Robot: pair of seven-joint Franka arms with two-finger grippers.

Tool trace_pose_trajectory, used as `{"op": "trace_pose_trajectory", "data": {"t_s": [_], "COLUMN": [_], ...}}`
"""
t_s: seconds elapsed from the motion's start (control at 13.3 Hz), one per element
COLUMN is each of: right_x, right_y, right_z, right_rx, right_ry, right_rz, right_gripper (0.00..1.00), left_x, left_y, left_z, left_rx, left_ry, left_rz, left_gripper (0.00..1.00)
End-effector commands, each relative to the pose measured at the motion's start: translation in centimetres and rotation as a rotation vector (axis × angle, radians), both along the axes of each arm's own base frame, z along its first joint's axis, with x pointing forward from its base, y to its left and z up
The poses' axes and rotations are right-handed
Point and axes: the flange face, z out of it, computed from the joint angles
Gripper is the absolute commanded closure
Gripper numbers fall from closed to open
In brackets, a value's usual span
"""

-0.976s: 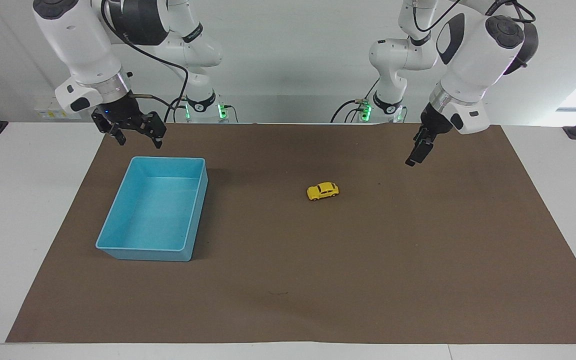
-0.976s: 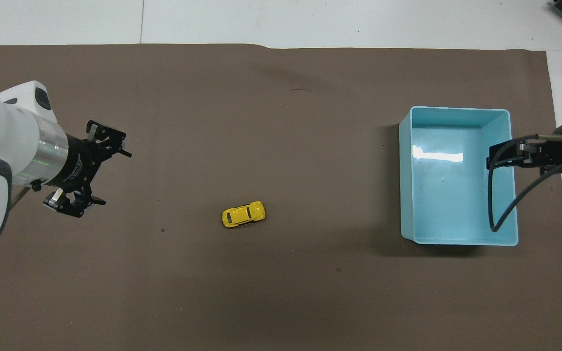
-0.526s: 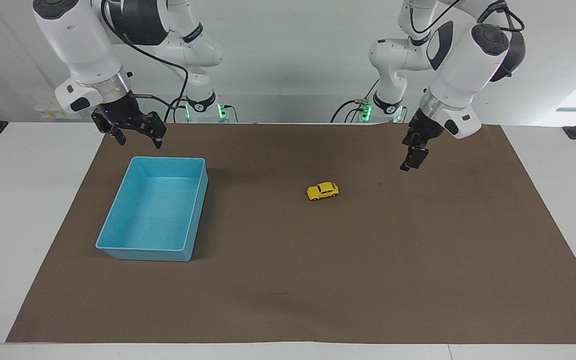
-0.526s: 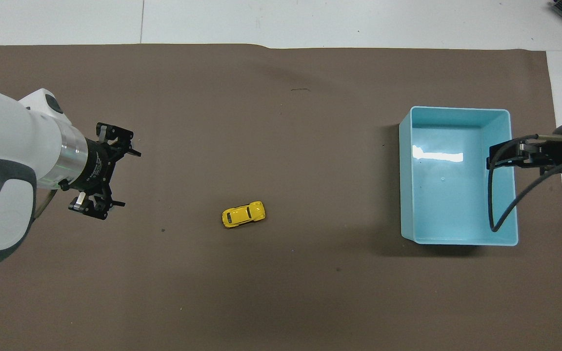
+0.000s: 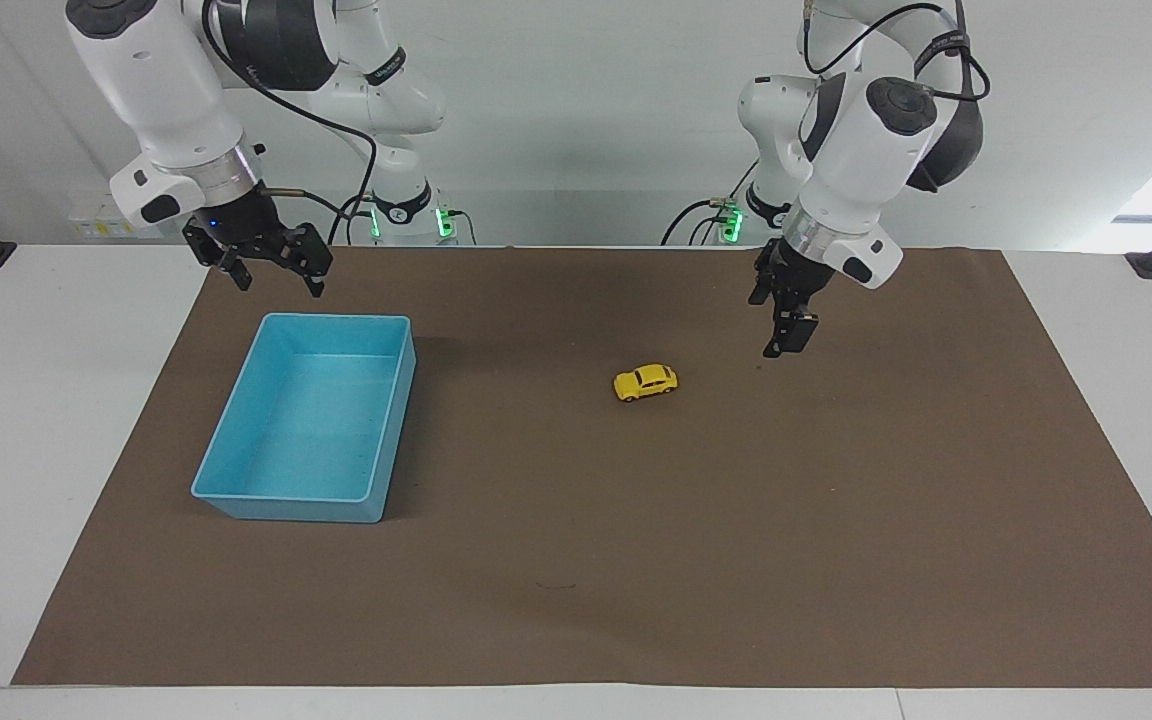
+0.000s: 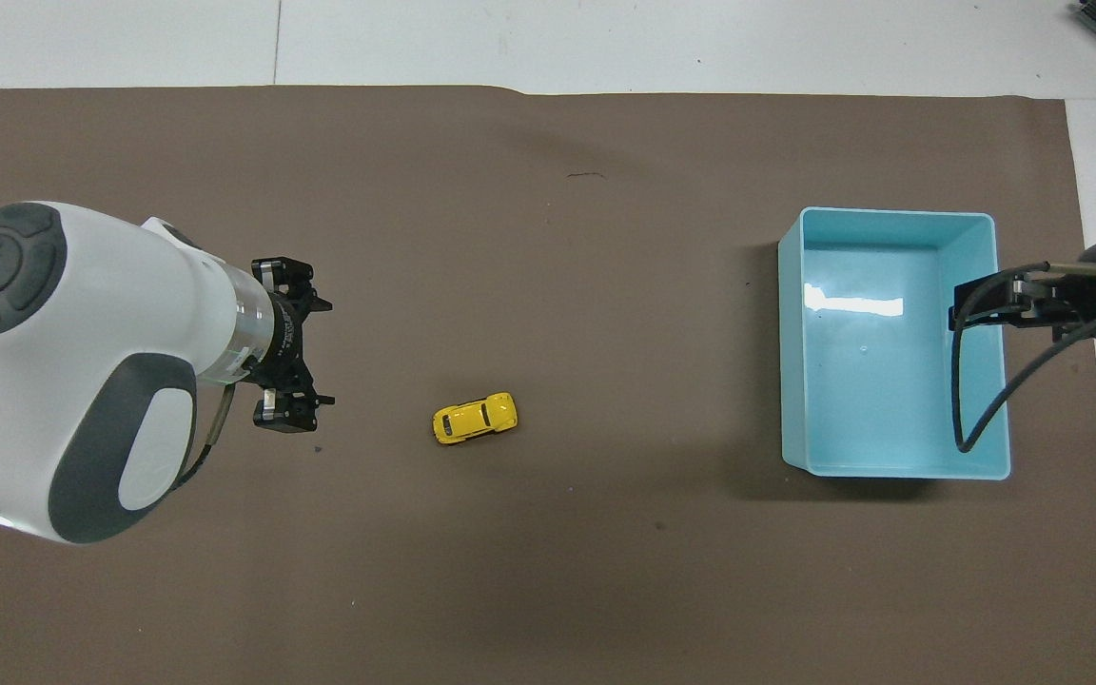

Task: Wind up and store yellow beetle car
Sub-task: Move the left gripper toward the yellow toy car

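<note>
The yellow beetle car [image 5: 646, 382] stands on its wheels on the brown mat, near the middle; it also shows in the overhead view [image 6: 475, 419]. My left gripper [image 5: 782, 335] hangs open and empty over the mat, a short way from the car toward the left arm's end; in the overhead view [image 6: 323, 353] its fingers are spread. My right gripper [image 5: 274, 272] waits open and empty, raised over the rim of the light blue bin [image 5: 336, 318]; it also shows in the overhead view [image 6: 959, 306].
The light blue bin [image 6: 890, 215] is empty and stands on the mat toward the right arm's end. The brown mat [image 5: 576, 560] covers most of the white table. A cable loops from the right wrist over the bin [image 6: 971, 400].
My left gripper has moved over the mat toward the car and come lower. The car, the bin and the right arm have not moved.
</note>
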Motion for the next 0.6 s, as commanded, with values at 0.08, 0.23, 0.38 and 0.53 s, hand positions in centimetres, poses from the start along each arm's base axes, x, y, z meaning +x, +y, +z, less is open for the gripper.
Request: {"op": "trace_pose_trajectory", "data": {"t_s": [0.08, 0.23, 0.38, 0.53], "right_x": [-0.6, -0.6, -0.6, -0.6], "right_y": [-0.1, -0.1, -0.1, -0.1], "right_z": [0.3, 0.3, 0.3, 0.3], "right_rx": [-0.008, -0.008, -0.008, -0.008], "right_ry": [0.005, 0.005, 0.006, 0.005], "right_rz": [-0.001, -0.001, -0.001, -0.001], "right_gripper": [0.00, 0.00, 0.00, 0.00], "left_x": [0.4, 0.8, 0.5, -0.3], "left_y": [-0.3, -1.4, -5.5, -7.8], "left_z": [-1.8, -4.1, -7.3, -9.5], "left_rx": [-0.035, -0.041, -0.045, -0.052], "left_ry": [0.000, 0.014, 0.023, 0.019], "left_rz": [0.119, 0.196, 0.216, 0.243], "left_gripper": [0.00, 0.00, 0.00, 0.00]}}
